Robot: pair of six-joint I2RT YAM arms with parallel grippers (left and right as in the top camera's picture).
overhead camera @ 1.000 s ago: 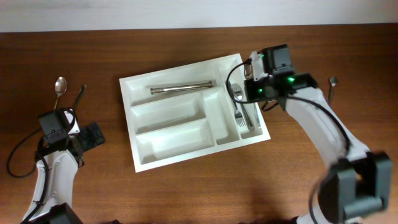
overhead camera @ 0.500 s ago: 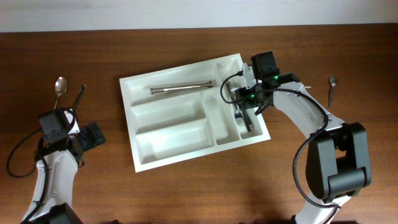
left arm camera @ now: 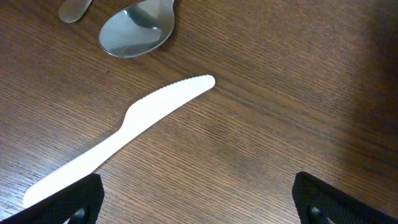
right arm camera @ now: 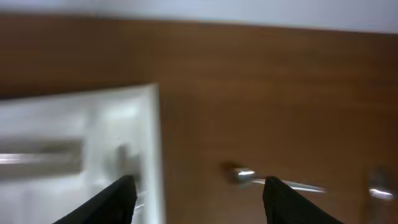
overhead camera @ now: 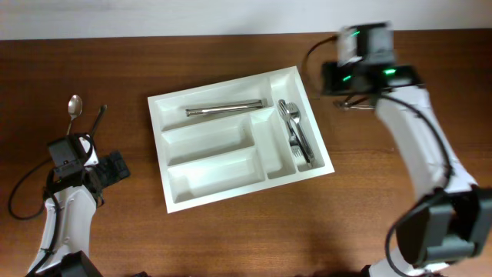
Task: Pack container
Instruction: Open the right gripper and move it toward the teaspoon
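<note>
Right jaws [right arm camera: 198, 190] spread wide, apparently empty; container [right arm camera: 152, 124] off to their left.

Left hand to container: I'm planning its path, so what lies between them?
Only bare table, as the overhead view shows, between left hand and container.
</note>
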